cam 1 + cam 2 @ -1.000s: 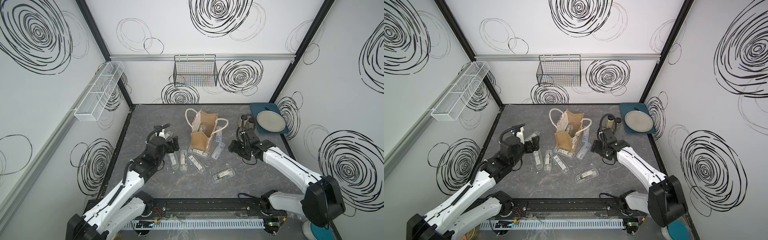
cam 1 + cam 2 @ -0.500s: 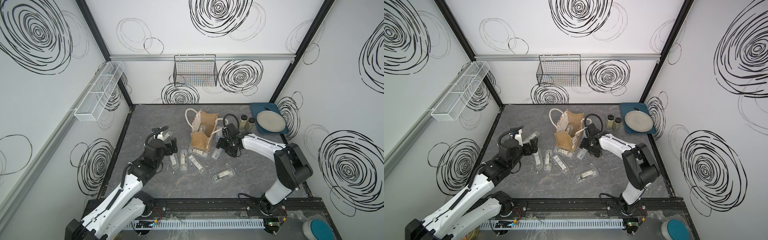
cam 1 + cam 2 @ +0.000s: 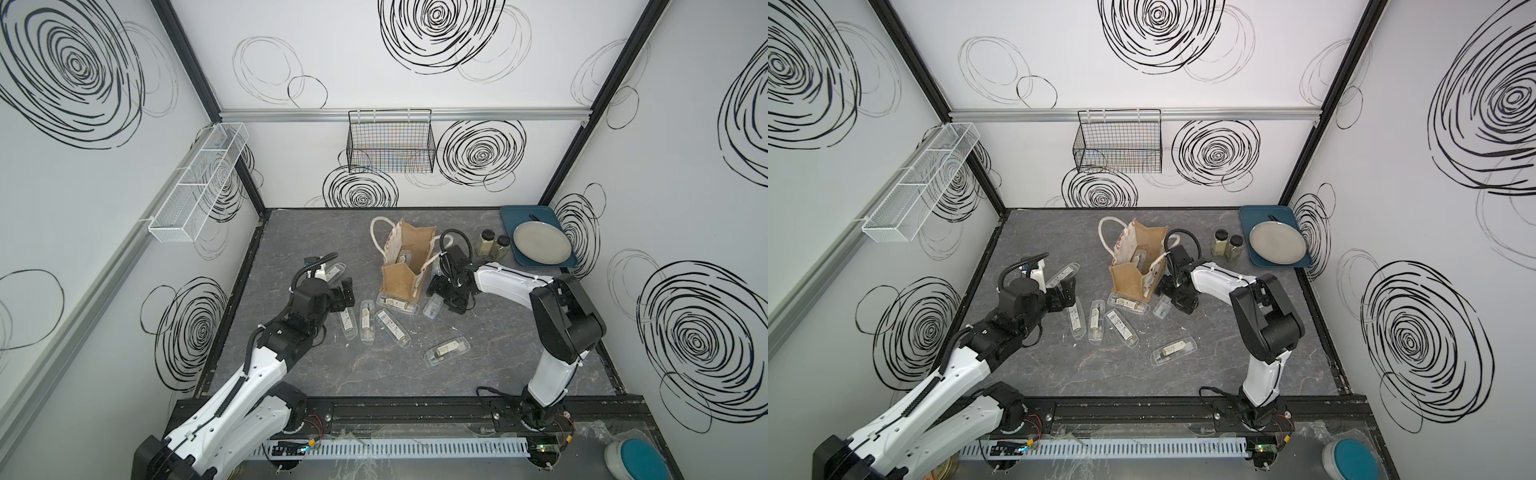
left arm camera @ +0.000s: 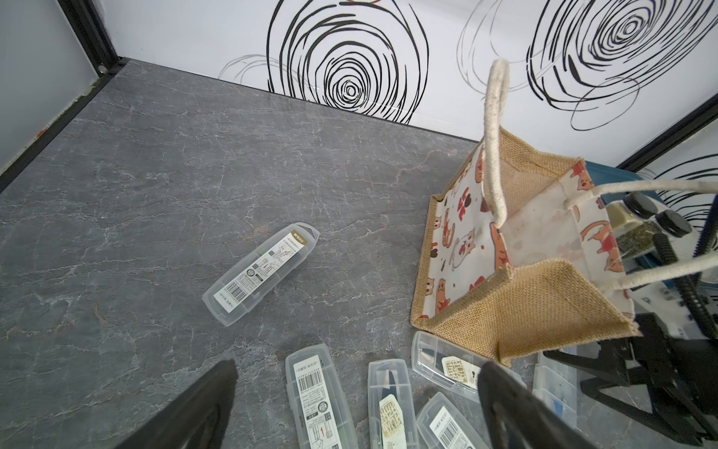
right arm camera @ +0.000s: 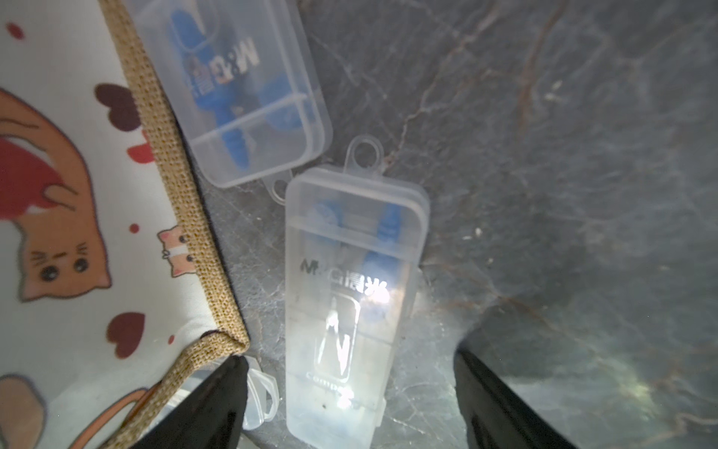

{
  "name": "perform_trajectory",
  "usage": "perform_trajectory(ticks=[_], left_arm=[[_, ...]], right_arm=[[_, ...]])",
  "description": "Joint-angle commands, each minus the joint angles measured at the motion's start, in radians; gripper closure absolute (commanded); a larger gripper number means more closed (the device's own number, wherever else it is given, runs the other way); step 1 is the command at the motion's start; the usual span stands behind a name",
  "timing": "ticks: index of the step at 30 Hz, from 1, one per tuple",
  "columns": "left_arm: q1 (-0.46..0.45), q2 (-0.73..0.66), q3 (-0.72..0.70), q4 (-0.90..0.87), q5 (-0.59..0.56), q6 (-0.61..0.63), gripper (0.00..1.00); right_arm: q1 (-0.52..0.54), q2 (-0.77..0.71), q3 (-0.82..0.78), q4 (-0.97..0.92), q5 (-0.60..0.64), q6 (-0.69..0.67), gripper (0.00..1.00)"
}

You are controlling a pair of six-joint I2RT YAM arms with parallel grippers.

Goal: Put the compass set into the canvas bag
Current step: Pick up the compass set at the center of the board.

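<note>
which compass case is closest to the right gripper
The blue-compass case between the open jaws of the right gripper, beside the canvas bag; its twin lies farther ahead.

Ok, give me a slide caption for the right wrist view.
Open right gripper straddles a clear compass case lying beside the canvas bag.

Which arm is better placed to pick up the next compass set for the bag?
Right, probably. The right gripper is open, its jaws either side of a clear compass case lying beside the canvas bag. The left gripper, also open, hovers higher over other cases.
</note>
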Motion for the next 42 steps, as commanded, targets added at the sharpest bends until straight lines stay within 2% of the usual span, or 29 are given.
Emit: perform_trajectory(ticks=[1,9,18,32,42], left_arm=[[0.013,-0.004,-0.023,0.044,0.008,-0.004,0.01],[0.018,0.014,-0.029,0.063,0.023,-0.014,0.01],[0.023,0.010,-0.040,0.067,0.018,-0.020,0.01],[0.026,-0.001,-0.041,0.061,0.018,-0.022,0.01],[0.027,0.007,-0.037,0.067,0.019,-0.022,0.01]], right_arm=[[0.002,0.028,0.042,-0.021,-0.001,0.022,0.13],[0.006,0.094,0.111,-0.069,0.004,-0.001,0.13],[0.020,0.166,0.194,-0.180,-0.008,-0.076,0.18],[0.019,0.177,0.191,-0.236,0.032,-0.148,0.23],[0.023,0.217,0.215,-0.275,0.057,-0.171,0.32]])
